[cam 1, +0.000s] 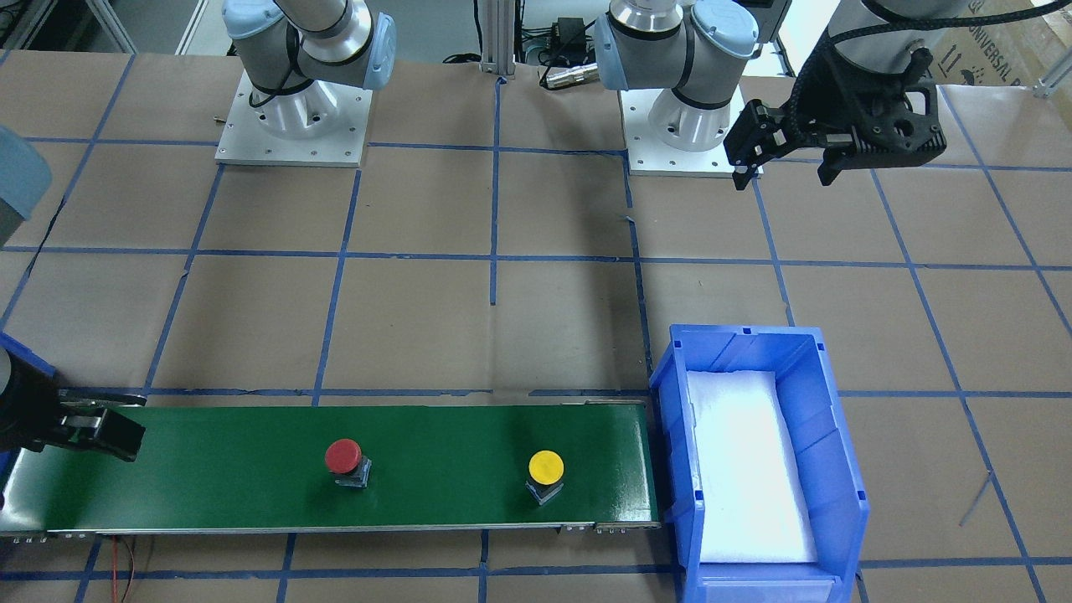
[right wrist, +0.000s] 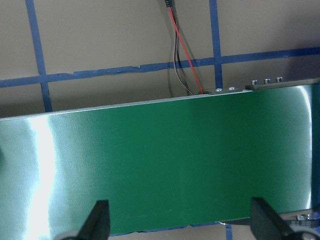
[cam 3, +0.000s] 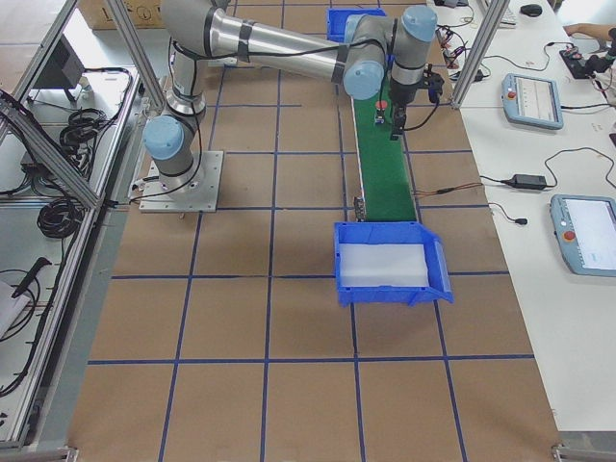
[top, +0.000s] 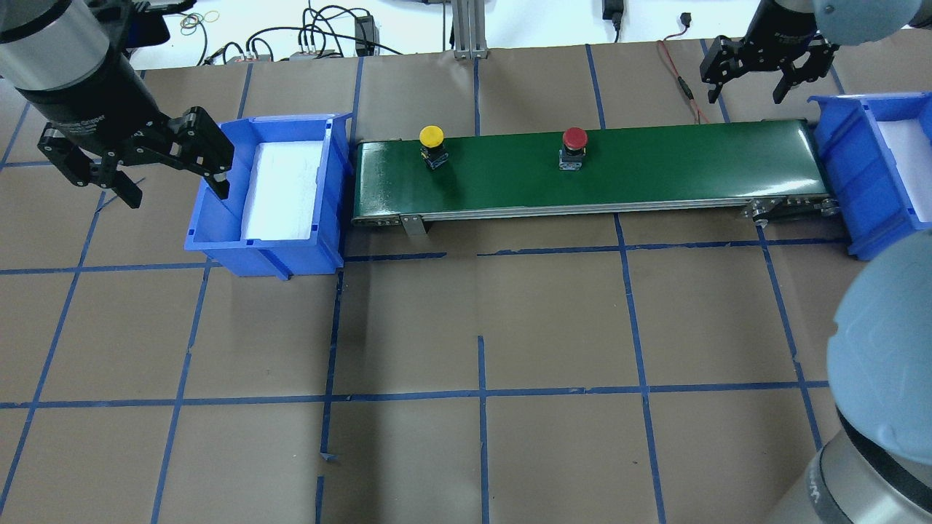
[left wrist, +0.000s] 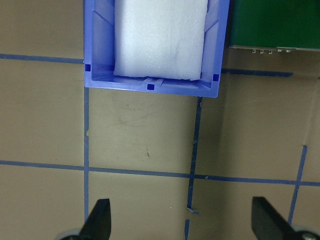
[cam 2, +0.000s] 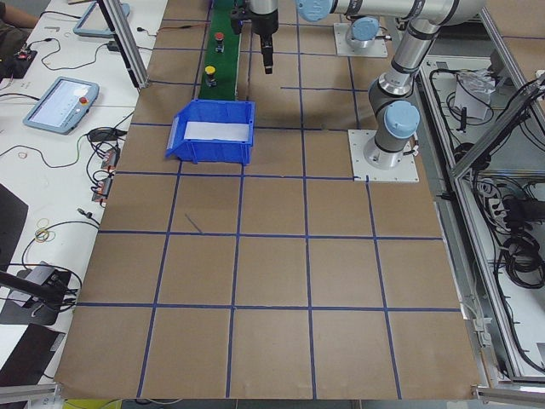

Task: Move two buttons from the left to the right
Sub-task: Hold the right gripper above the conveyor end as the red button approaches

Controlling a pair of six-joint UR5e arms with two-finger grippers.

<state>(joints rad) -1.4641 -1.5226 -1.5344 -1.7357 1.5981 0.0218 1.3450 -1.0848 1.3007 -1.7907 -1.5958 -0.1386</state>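
The yellow button [top: 432, 136] and the red button [top: 574, 138] stand upright on the green conveyor belt [top: 655, 167], yellow nearer its left end. They also show in the front view, yellow [cam 1: 546, 466] and red [cam 1: 343, 456]. My left gripper [top: 175, 188] is open and empty, hanging beside the left blue bin [top: 269, 251]; its wrist view shows the open fingertips [left wrist: 100, 220] over bare table in front of that bin [left wrist: 150, 86]. My right gripper [top: 753, 80] is open and empty above the belt's right end; its wrist view shows bare belt [right wrist: 160, 170] and some of the taped table.
A second blue bin [top: 859, 164] with white foam stands at the belt's right end. The left bin holds only white foam. A red and black wire [right wrist: 180, 55] runs to the belt's far edge. Blue tape lines grid the brown table.
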